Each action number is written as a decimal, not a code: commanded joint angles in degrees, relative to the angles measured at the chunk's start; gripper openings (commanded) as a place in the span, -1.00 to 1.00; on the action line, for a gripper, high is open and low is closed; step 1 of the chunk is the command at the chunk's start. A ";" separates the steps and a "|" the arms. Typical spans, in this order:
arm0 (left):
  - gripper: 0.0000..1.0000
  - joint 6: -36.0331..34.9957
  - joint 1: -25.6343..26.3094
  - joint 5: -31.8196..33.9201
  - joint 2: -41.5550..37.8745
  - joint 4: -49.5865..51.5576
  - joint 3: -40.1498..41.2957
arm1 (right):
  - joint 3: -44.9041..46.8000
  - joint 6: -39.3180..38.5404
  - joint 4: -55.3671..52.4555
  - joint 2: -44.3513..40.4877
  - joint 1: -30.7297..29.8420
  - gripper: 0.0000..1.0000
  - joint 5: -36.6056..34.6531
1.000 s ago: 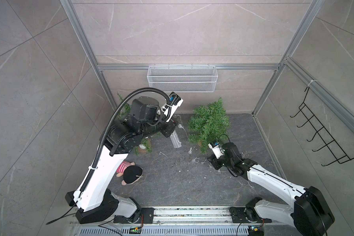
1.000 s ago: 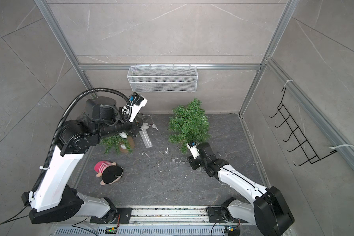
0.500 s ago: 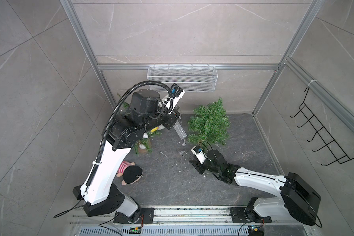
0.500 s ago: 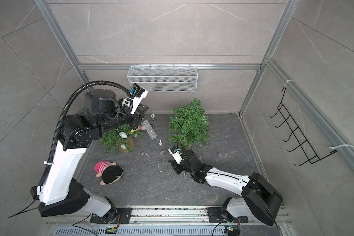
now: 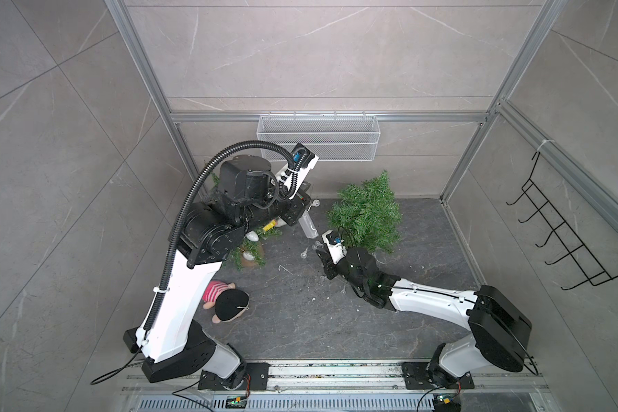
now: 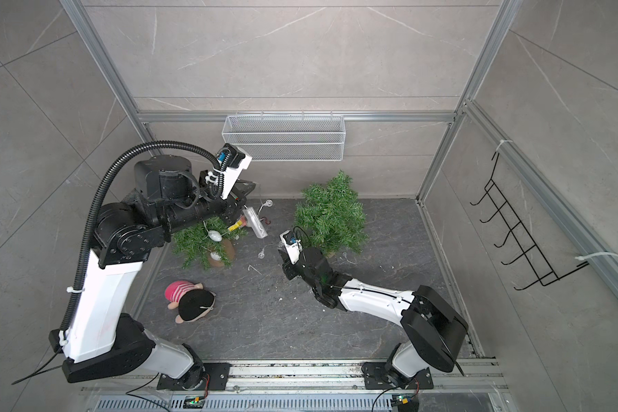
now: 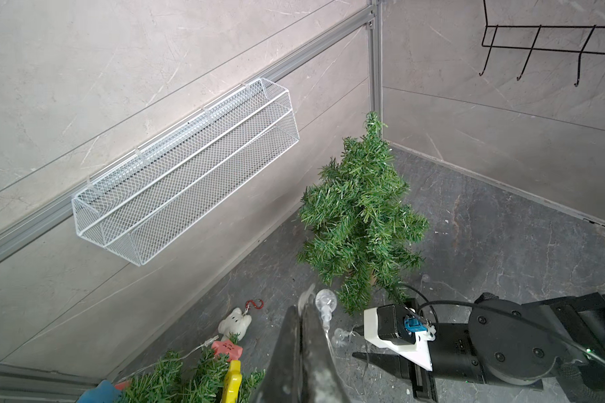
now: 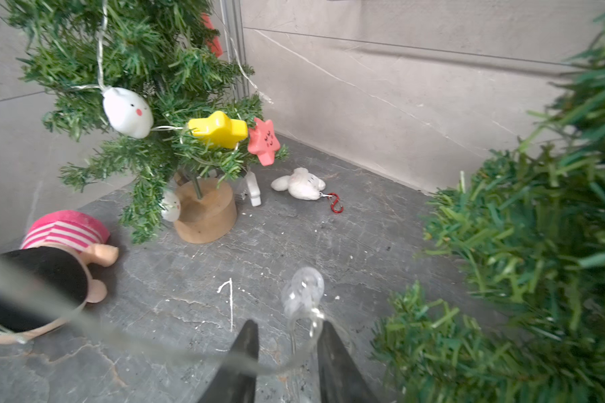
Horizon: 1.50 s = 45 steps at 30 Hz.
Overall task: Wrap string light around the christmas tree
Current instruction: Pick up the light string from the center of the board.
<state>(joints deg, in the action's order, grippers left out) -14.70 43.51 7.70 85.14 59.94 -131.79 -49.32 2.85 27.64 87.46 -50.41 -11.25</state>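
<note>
Right wrist view: right fingers [image 8: 246, 356] partly apart, string light [image 8: 303, 289] loose between them (not pinched); left fingers [image 7: 294, 343] clamped on it, left of christmas tree [image 5: 366, 214].

Right gripper [image 8: 288, 326] — still beside christmas tree [image 5: 366, 210], nearer left gripper [image 7: 303, 307] and its string light [image 7: 325, 299]

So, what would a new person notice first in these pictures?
Probably the bare Christmas tree toward the back right, and the decorated tree half hidden under the left arm. Then the clear string light dangling from the left hand, and the doll lying on the floor.
</note>
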 commanded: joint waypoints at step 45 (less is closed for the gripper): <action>-1.00 -3.49 0.18 1.04 -2.26 -3.16 -2.73 | 5.66 1.95 29.48 19.07 -3.14 0.11 -5.07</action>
<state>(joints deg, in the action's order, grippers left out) -16.53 43.51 8.43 83.66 59.53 -133.99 -40.60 1.98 53.08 103.39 -53.30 -12.75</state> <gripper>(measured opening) 0.055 0.560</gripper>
